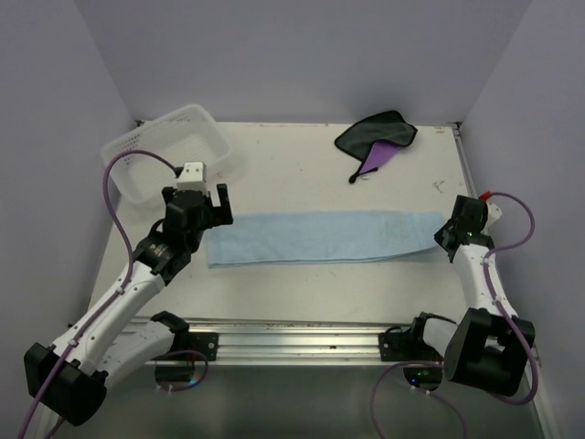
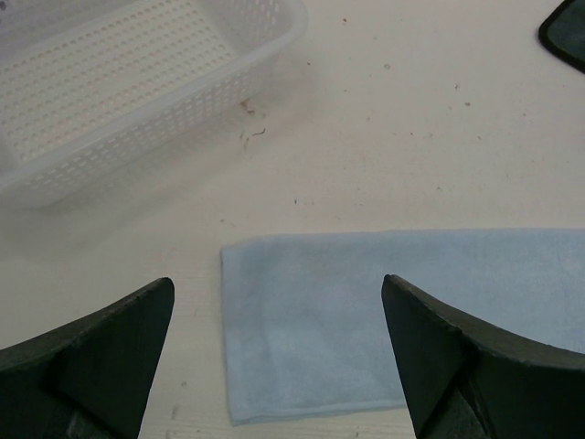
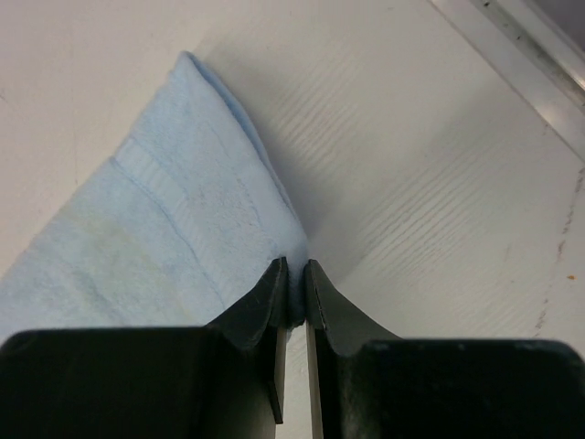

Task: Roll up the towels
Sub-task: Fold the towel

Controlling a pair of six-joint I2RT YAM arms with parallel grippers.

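Blue towel (image 1: 320, 236) flat across centre of surface (image 1: 302, 174); purple towel (image 1: 377, 139) bunched upper right. Right end effector (image 3: 293, 279) nipped onto blue towel's right edge; left end effector (image 1: 205, 203) wide open, empty, above left end. We judge: roll starting; next we turn edge over leftward.

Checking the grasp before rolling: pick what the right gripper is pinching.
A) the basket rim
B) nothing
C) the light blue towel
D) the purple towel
C: in the right wrist view the right gripper is closed on the end edge of the light blue towel.
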